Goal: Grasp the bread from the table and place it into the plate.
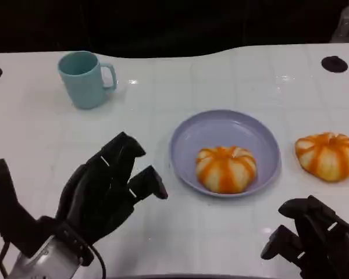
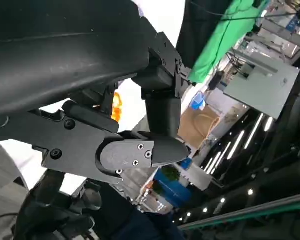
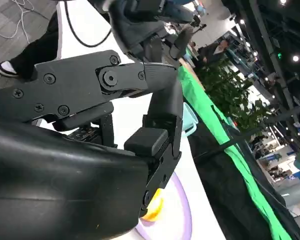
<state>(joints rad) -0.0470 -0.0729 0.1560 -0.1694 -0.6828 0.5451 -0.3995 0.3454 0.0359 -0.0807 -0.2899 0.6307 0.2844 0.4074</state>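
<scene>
While hands (image 1: 104,189) hover, bread (image 1: 226,168) on plate (image 1: 189,139)

Probably an exhibition hall: green drape (image 3: 250,165), ceiling lights (image 3: 296,58).

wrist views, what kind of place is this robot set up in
Probably an exhibition hall or trade-show floor, not a home. Beyond the white table there is green cloth draped like booth dressing, a high dark ceiling with spotlights, and a potted plant.

- A light blue mug (image 1: 84,78) stands upright on the white surface (image 1: 41,133), well beyond the left fingers (image 1: 125,168), handle toward the right side.
- Two dark round marks (image 1: 334,64) sit near the surface's far edge.
</scene>
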